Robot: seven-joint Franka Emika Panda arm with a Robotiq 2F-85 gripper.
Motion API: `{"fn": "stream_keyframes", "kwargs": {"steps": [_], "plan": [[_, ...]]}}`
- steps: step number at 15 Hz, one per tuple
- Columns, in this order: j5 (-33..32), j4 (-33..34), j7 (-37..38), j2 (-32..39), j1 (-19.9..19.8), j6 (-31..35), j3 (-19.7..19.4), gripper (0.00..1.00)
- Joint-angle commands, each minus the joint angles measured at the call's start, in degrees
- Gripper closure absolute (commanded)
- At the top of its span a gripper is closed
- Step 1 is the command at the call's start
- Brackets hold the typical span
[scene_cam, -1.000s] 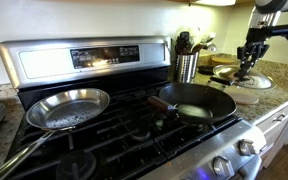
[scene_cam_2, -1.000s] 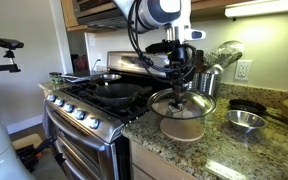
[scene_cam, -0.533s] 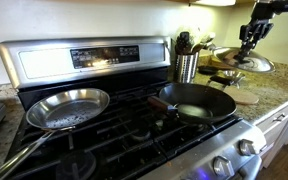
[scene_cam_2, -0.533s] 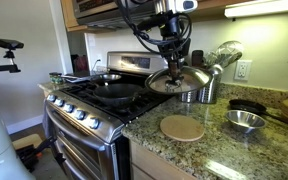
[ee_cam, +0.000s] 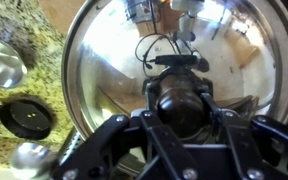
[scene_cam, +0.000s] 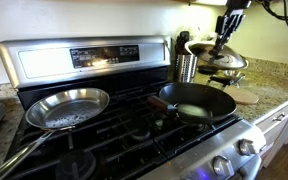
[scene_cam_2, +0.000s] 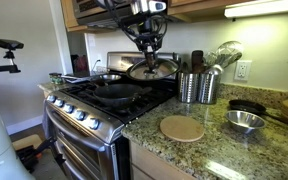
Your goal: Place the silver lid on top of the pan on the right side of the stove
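Note:
My gripper [scene_cam: 224, 44] is shut on the dark knob [ee_cam: 181, 100] of the silver lid [scene_cam: 220, 57] and holds it in the air, just right of and above the black pan [scene_cam: 196, 100] on the stove's right burner. In an exterior view the lid [scene_cam_2: 152, 69] hangs under the gripper [scene_cam_2: 148, 52] over the stove [scene_cam_2: 94, 105]. The wrist view is filled by the shiny lid [ee_cam: 104, 70], with the gripper [ee_cam: 181, 112] closed on the knob. The pan [scene_cam_2: 119, 90] has a reddish-brown handle [scene_cam: 157, 101].
A shiny steel frying pan [scene_cam: 68, 107] sits on the left burner. A steel utensil holder [scene_cam: 187, 66] stands beside the stove. On the granite counter lie a round cork trivet [scene_cam_2: 181, 127], a small steel bowl [scene_cam_2: 246, 120] and a black frying pan [ee_cam: 25, 118].
The gripper has carried the lid up off the counter trivet and sideways towards the stove, past the utensil holder. The pans have not moved.

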Motion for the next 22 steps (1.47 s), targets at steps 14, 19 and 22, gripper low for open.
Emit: {"fn": "stream_keyframes", "kwargs": {"steps": [14,19,22], "plan": [[11.31,-2.17,-24.33,3.83,9.40,1.11,6.63,0.79],[11.40,-5.66,-27.47,4.15,9.54,0.69,7.38,0.79],[11.03,-7.53,-28.84,4.53,9.56,2.02,7.56,0.79]]}}
